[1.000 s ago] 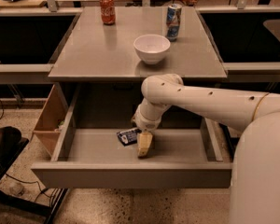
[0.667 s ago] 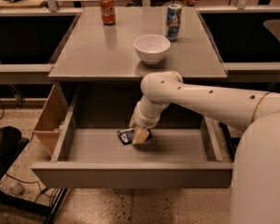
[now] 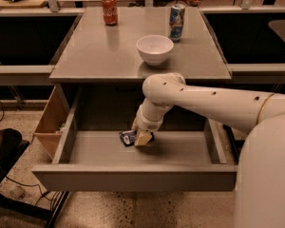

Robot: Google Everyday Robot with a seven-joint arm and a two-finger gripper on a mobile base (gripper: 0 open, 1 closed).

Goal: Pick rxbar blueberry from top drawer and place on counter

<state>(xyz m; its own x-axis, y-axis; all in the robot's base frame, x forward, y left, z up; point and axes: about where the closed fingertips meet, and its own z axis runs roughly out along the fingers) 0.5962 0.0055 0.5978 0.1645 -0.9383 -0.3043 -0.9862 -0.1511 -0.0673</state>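
Observation:
The top drawer [image 3: 180, 151] is pulled open below the counter [image 3: 99, 56]. The rxbar blueberry [image 3: 128, 137], dark blue with a white label patch, lies on the drawer floor near the back, left of centre. My gripper [image 3: 142, 137] reaches down into the drawer from the right. It sits right against the bar's right end and covers part of it. I cannot tell whether the bar is gripped.
On the counter stand a white bowl [image 3: 154, 49], a red can [image 3: 109, 10] and a blue-and-white can [image 3: 176, 22]. A smaller tan wooden drawer [image 3: 50, 122] hangs open at the left. My white arm [image 3: 218, 103] crosses the drawer's right side.
My gripper has moved a little back and left across the drawer floor, closing up against the bar. The bar has stayed about where it was.

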